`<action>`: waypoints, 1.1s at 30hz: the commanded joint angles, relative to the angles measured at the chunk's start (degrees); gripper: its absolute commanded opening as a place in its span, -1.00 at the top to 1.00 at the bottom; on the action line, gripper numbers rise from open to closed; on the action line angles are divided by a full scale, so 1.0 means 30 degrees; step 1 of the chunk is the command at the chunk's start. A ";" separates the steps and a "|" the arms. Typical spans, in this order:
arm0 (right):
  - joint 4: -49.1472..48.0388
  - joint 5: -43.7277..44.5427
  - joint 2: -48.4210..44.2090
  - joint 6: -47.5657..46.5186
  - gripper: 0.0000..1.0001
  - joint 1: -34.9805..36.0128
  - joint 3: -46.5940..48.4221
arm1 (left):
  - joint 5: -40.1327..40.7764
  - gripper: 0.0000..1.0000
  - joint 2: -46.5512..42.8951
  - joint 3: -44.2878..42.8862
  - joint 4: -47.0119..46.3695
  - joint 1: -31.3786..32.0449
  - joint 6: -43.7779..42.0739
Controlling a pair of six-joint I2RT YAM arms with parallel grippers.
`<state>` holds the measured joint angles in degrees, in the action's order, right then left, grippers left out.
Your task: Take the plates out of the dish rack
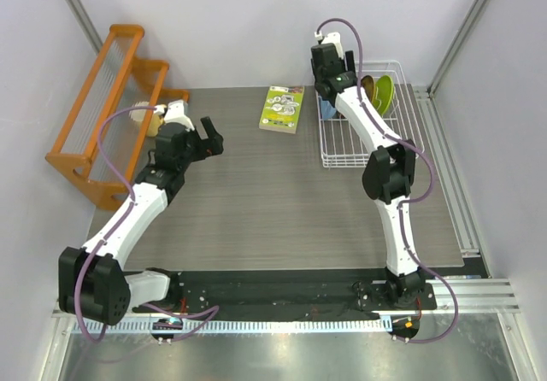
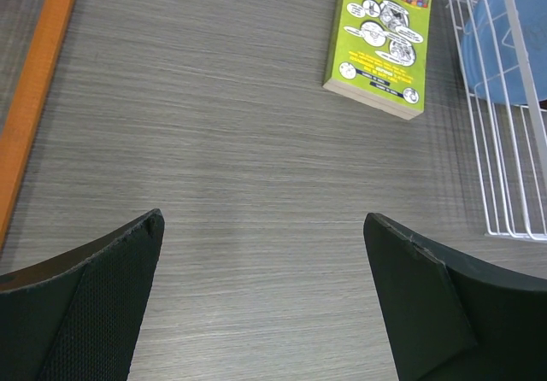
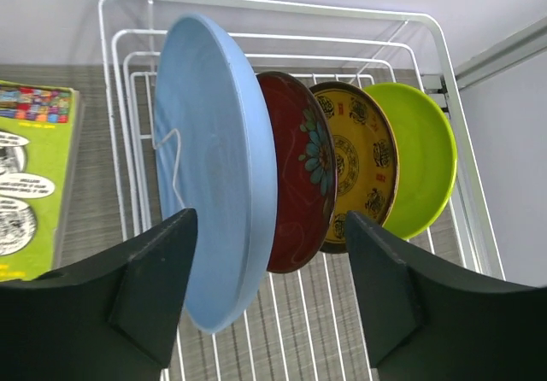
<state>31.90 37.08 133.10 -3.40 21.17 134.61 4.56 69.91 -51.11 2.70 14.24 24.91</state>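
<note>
— Where are the plates (image 3: 295, 176)?
— All four stand on edge in the white dish rack (image 3: 273, 7), far right on the table (image 2: 214, 142): light-blue plate (image 3: 214, 167), dark-red floral plate (image 3: 303, 116), yellow plate (image 3: 363, 155), lime-green plate (image 3: 423, 163).
— The right jaws?
— Spread, one on either side of the light-blue plate's lower rim, pinching nothing.
— The left jaws?
— Spread wide over bare table, with the green booklet (image 2: 380, 39) beyond them.

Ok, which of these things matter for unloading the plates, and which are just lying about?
For the job: dish rack, light-blue plate, dark-red floral plate, yellow patterned plate, lime-green plate.
Just lying about: green-and-white booklet, orange wooden rack.
</note>
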 commanded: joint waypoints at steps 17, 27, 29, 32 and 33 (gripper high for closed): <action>-0.3570 0.4540 0.0166 -0.2790 0.98 0.1203 0.0190 | 0.1030 -0.99 0.0398 0.0338 -0.0783 0.0087 -0.0685; -0.6912 0.7794 -0.1093 -0.6190 0.98 0.2113 0.0074 | 0.4016 -0.99 0.0048 0.0104 0.0447 0.0058 -0.0892; -0.7029 0.7767 -0.1763 -0.6308 0.98 0.2172 -0.0189 | 0.4542 -0.99 -0.0041 0.0220 0.0477 0.0058 -0.0686; -0.7615 0.8118 -0.2643 -0.6717 0.98 0.2348 -0.0893 | 0.4692 -0.99 -0.0188 0.0134 0.0594 0.0058 -0.0159; -0.7645 0.8176 -0.2879 -0.6806 0.98 0.2377 -0.1097 | 0.4518 -0.99 -0.0188 0.0075 0.0594 0.0029 -0.0070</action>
<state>15.84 58.92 133.82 -21.26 27.20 131.83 15.42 71.33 -50.33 4.51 14.24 22.76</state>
